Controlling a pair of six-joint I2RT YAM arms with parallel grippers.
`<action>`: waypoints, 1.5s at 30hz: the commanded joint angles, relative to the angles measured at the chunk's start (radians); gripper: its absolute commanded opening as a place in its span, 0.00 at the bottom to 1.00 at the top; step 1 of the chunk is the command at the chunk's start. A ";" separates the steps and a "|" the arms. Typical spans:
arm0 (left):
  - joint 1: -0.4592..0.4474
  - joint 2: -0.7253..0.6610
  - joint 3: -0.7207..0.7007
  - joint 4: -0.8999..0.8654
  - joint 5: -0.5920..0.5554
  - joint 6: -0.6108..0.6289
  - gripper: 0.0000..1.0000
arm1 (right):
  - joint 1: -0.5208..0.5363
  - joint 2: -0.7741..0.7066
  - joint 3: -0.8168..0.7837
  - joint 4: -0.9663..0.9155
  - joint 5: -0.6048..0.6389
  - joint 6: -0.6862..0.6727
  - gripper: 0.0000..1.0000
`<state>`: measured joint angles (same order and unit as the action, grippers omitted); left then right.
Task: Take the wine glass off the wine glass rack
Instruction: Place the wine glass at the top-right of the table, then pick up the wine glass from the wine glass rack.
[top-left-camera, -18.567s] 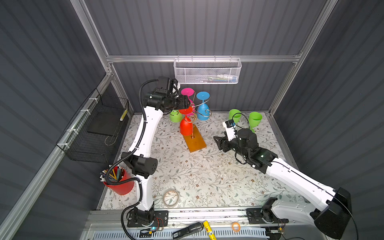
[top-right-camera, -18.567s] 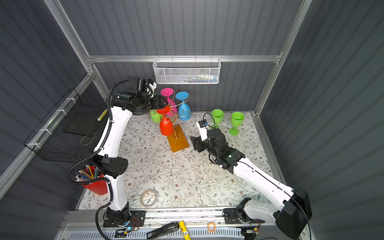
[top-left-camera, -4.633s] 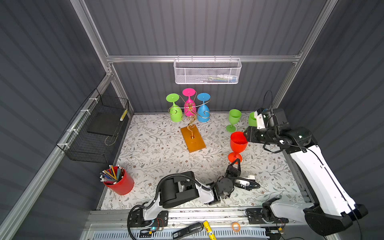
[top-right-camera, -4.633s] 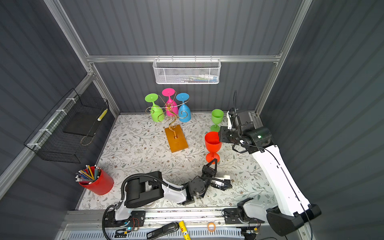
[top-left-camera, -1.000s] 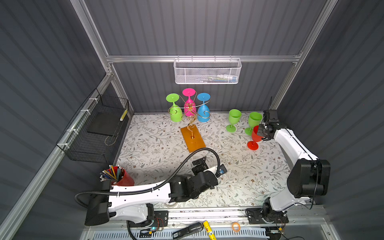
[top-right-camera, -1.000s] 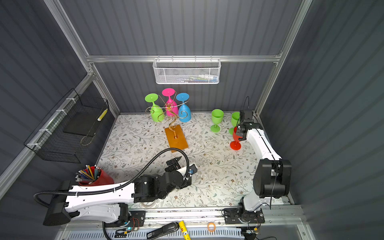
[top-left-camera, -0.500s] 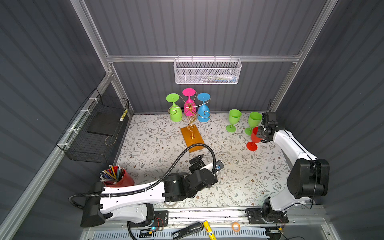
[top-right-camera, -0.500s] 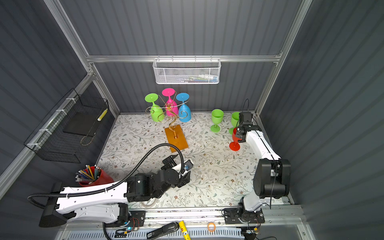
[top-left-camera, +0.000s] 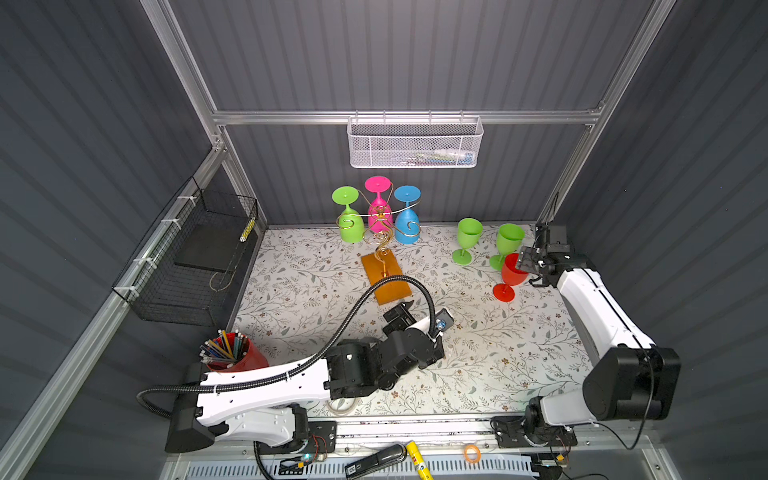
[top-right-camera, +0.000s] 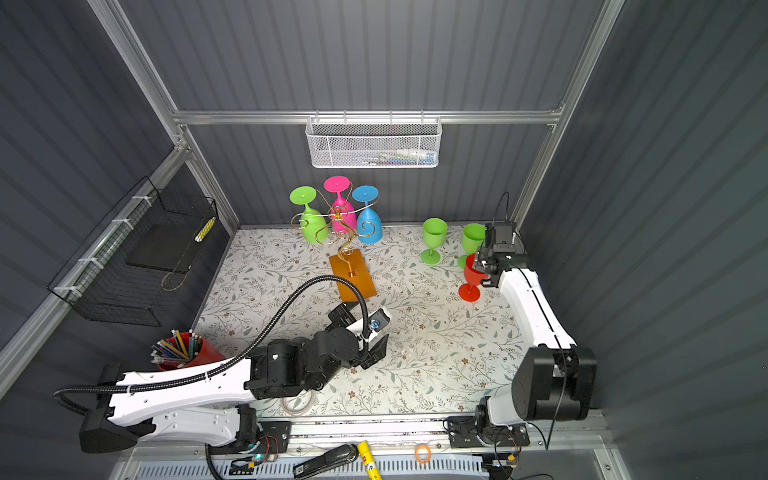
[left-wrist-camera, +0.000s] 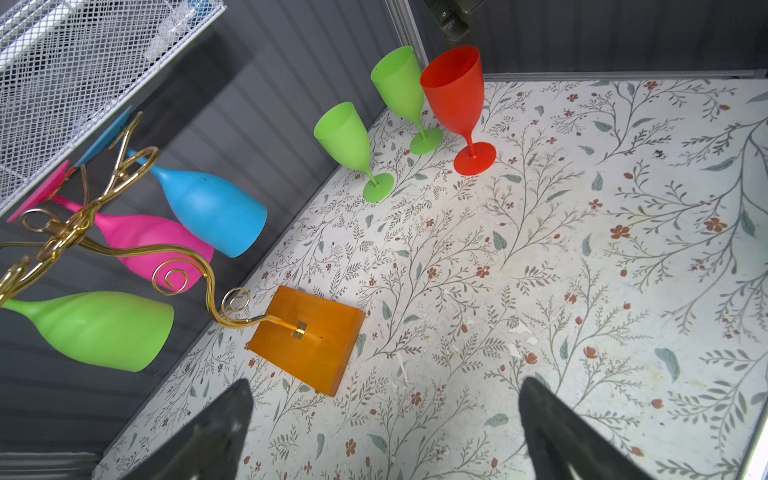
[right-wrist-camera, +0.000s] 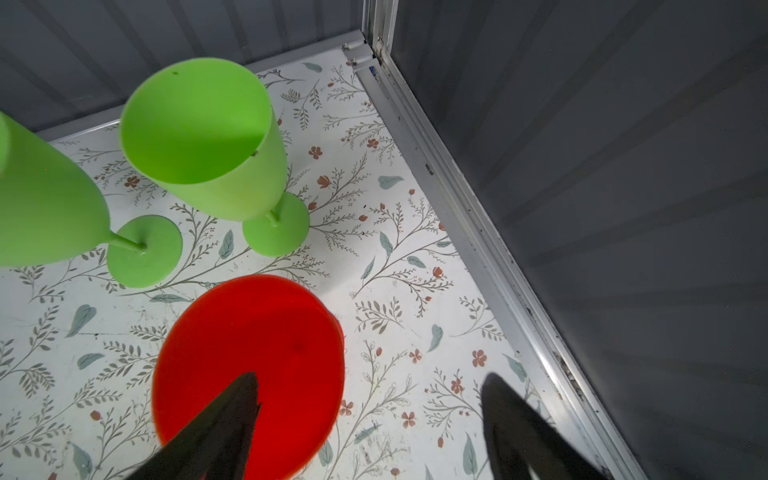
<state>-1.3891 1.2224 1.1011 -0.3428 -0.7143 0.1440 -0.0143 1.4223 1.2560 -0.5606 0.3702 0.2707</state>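
- At the far right corner of the counter (top-left-camera: 498, 353), the red wine glass (top-left-camera: 512, 272) stands upright on its own foot, clear of the wine glass rack (top-left-camera: 380, 226). Judged: set-down made, release in hand.
- Right gripper (right-wrist-camera: 370, 384): jaws apart, nothing clamped. One finger (right-wrist-camera: 224, 419) overlaps the red bowl in the wrist view; cannot tell whether it touches.
- To do it well: open fully, then lift up and back, away from the bowl. A sideways drag could tip so tall a glass.
- Edges: side wall rail (right-wrist-camera: 478, 232) runs close by the outer finger. Two green glasses (top-left-camera: 509, 241) stand just beyond the red one, so there is little room.
- Open room: mid-counter, toward the front. Left gripper (left-wrist-camera: 384, 386) hangs there, jaws apart, empty.
- Rack carries three hanging glasses (top-left-camera: 407, 226), upside down.
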 joint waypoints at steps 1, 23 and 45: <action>-0.010 0.038 0.067 -0.034 0.035 -0.020 1.00 | 0.001 -0.063 -0.009 -0.037 0.002 0.007 0.88; 0.026 0.406 0.863 -0.352 -0.066 0.020 1.00 | 0.051 -0.297 -0.134 0.052 -0.145 0.039 0.99; 0.795 0.417 1.095 -0.532 0.412 -0.329 1.00 | 0.411 -0.367 -0.235 0.299 -0.206 -0.157 0.94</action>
<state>-0.6655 1.6661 2.1880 -0.8528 -0.4412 -0.1062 0.3450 1.0683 1.0397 -0.3500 0.1604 0.1886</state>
